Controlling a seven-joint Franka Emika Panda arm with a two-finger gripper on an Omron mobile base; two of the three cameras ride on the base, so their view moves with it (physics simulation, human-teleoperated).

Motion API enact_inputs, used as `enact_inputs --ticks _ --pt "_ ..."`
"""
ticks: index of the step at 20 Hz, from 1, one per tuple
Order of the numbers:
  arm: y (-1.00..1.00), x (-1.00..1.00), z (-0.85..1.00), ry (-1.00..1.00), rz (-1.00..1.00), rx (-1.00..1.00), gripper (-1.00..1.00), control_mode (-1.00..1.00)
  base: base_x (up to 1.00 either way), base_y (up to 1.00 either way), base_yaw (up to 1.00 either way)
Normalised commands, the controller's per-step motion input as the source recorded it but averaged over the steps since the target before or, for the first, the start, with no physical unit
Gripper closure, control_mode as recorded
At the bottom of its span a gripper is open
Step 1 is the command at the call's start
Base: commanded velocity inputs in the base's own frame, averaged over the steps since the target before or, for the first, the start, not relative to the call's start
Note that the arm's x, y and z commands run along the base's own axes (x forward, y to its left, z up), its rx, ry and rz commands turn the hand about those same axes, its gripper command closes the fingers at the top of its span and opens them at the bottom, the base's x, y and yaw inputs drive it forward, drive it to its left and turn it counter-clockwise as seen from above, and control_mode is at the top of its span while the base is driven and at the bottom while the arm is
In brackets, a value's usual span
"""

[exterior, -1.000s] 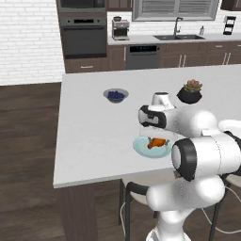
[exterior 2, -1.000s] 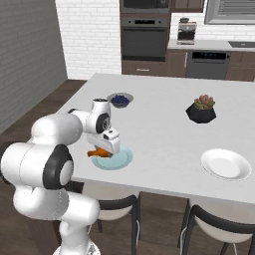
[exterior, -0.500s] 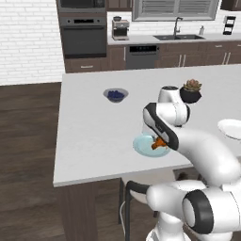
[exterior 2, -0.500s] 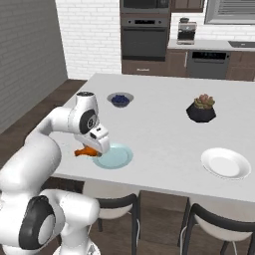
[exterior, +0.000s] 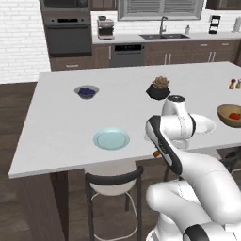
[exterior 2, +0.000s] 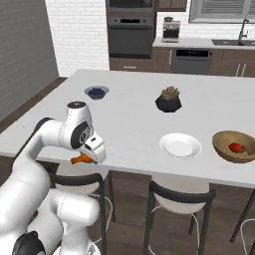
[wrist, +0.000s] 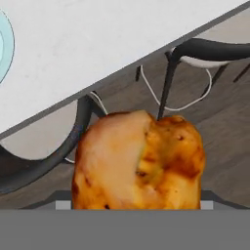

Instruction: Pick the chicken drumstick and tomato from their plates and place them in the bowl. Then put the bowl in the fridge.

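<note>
Chicken drumstick point(wrist: 138, 161): lumpy, glossy golden-orange skin with darker roasted patches, plump end toward the hand camera; grasped by the fingers point(exterior 2: 85, 158), held off the near edge of the tabletop point(exterior: 61, 122) above a black stool. Pale blue plate point(exterior: 111, 139): flat, round, smooth, bare. White plate point(exterior 2: 180, 145): round with raised rim. Wooden bowl point(exterior 2: 236, 146): shallow, light brown, at the tabletop's right end, holding the small red tomato point(exterior 2: 236, 147). Farther back: black faceted plant pot point(exterior 2: 168, 102), small grey blueberry bowl point(exterior: 86, 91).
</note>
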Motion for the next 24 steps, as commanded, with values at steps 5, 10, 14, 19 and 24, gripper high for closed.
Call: enact_inputs --ticks 5,10,14,19,24 --pt "0.00 0.00 0.00 0.00 0.00 0.00 1.00 1.00 -0.04 -1.00 0.00" --pt "0.00 0.00 0.00 0.00 0.00 0.00 1.00 1.00 0.03 -1.00 0.00" --pt "0.00 0.00 0.00 0.00 0.00 0.00 1.00 1.00 0.18 -1.00 0.00" --pt "0.00 0.00 0.00 0.00 0.00 0.00 1.00 1.00 0.40 -0.87 0.10" --pt "0.00 0.00 0.00 0.00 0.00 0.00 1.00 1.00 0.62 -0.14 0.24"
